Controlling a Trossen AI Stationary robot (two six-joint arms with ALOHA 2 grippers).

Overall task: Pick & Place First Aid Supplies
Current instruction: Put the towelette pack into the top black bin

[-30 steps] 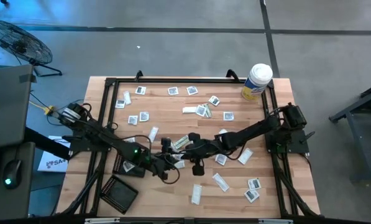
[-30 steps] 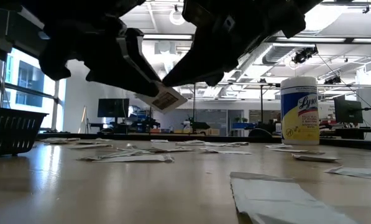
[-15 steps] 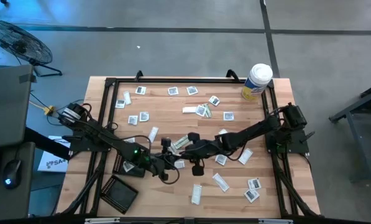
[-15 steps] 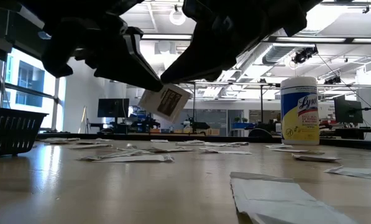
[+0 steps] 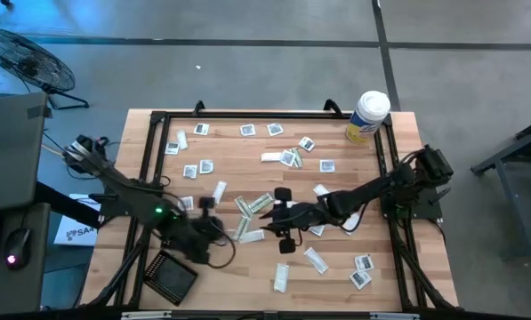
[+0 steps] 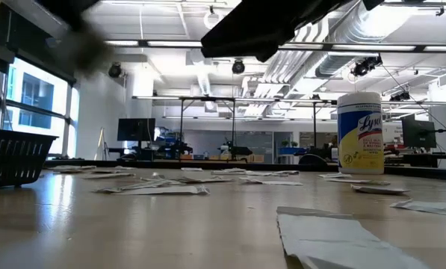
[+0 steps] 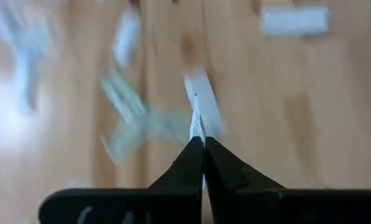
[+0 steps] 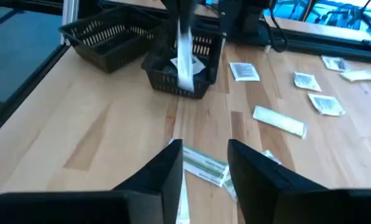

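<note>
A thin white packet [image 7: 196,118] was pinched edge-on at the very tips of the left fingers [image 7: 203,163], near the trays [image 8: 179,73]. Slipping mid-carry was likely. The right gripper [image 8: 205,163] hung released above the table [image 5: 247,169].

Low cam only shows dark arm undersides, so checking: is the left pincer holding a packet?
Observer: Yes. The left wrist view shows the left pincer shut on a thin white packet, seen edge-on.
Operator: Where is it?
Observer: In the right wrist view the packet hangs close by a black tray.
Operator: Right pincer?
Observer: The right pincer is open and empty, above green packets mid-table.
</note>
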